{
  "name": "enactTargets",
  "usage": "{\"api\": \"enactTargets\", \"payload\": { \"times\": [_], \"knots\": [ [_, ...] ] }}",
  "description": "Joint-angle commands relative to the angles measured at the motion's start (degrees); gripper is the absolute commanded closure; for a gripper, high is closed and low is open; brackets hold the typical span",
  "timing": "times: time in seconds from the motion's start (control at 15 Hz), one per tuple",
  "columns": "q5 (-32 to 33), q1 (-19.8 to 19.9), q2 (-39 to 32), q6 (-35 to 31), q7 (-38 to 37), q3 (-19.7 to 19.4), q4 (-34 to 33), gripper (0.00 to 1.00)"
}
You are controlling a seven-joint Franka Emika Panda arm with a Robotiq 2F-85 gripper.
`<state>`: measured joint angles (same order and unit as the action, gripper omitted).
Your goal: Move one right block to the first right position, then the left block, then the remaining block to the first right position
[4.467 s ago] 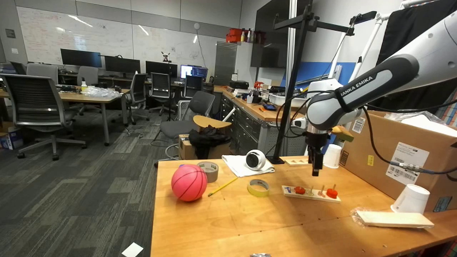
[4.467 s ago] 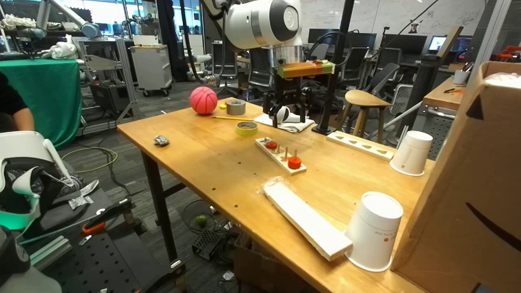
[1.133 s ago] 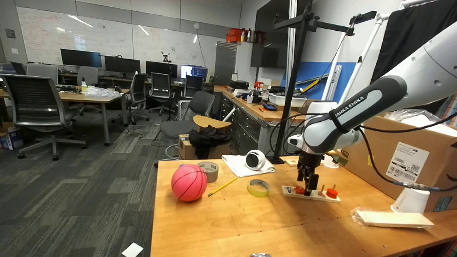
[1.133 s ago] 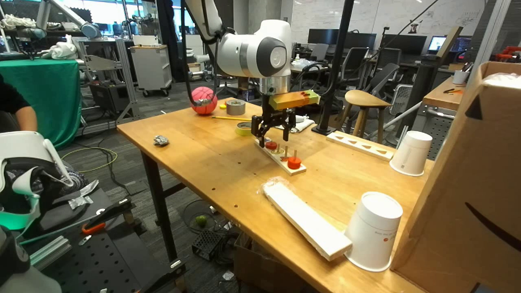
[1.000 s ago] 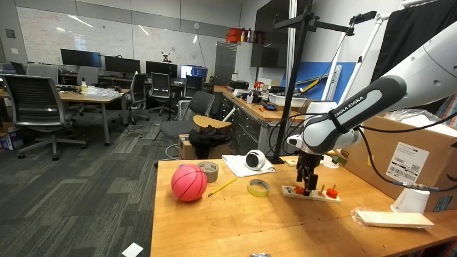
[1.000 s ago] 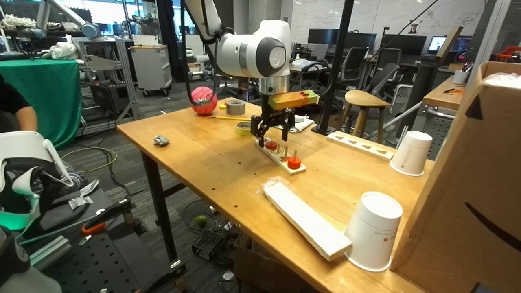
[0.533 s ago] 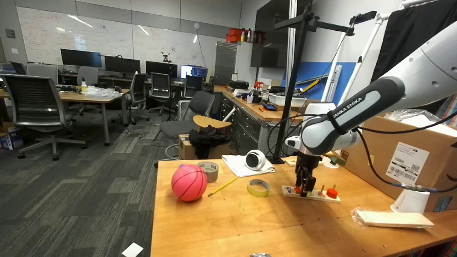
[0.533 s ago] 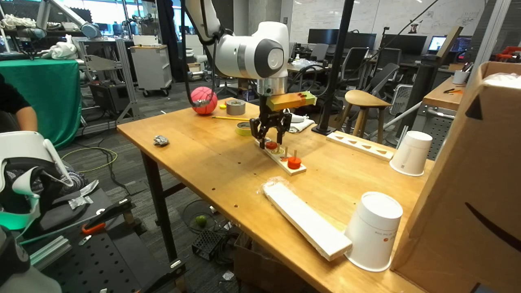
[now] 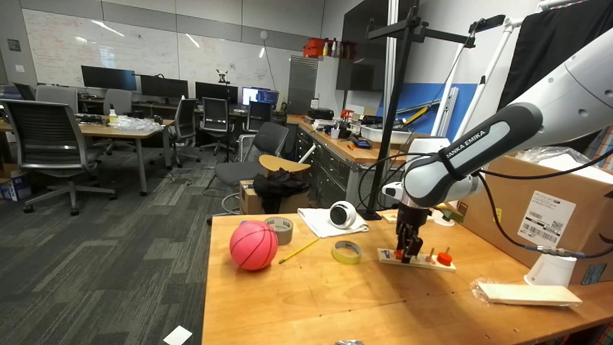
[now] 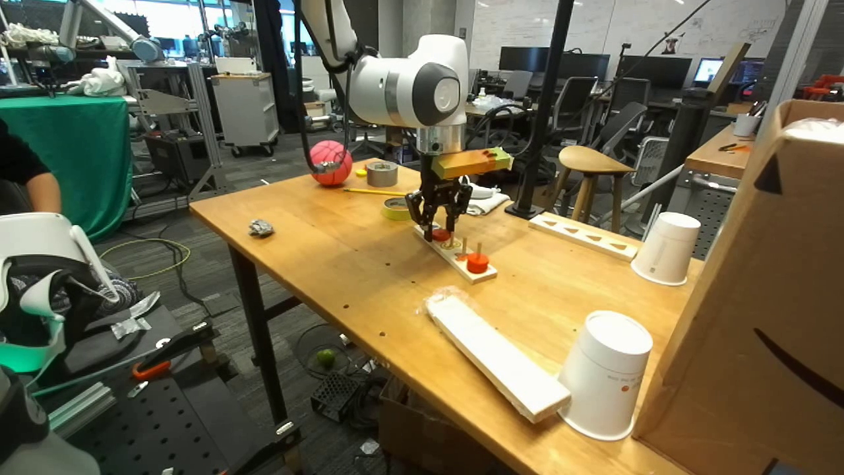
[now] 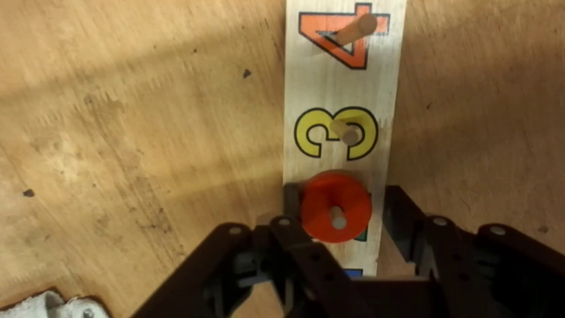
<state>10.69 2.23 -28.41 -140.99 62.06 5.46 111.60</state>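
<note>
Pink ball (image 9: 254,245), yellow pencil (image 9: 299,250), perhaps crumpled foil (image 10: 261,227)

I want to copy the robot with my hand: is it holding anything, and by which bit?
Most likely the red disc, between the jaws: the gripper has half closed around it, though with a gap between disc and jaw at picture right in the wrist view.

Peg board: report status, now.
Hand half closed around a red block, gap showing on one side. Block on its peg, not yet lifted off. In the way: that peg likely blocks any sideways pull.
</note>
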Motion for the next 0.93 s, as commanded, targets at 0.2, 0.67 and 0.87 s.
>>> {"api": "enactTargets", "payload": {
  "times": [0.2, 0.67, 0.87],
  "knots": [
    [0.15, -0.10, -0.42, 1.16, 0.23, 0.36, -1.41, 0.73],
    [0.46, -0.32, -0.74, 2.52, 0.65, 0.34, -2.28, 0.73],
    [0.88, -0.56, -0.76, 4.52, 0.73, 0.09, -3.04, 0.73]
  ]
}}
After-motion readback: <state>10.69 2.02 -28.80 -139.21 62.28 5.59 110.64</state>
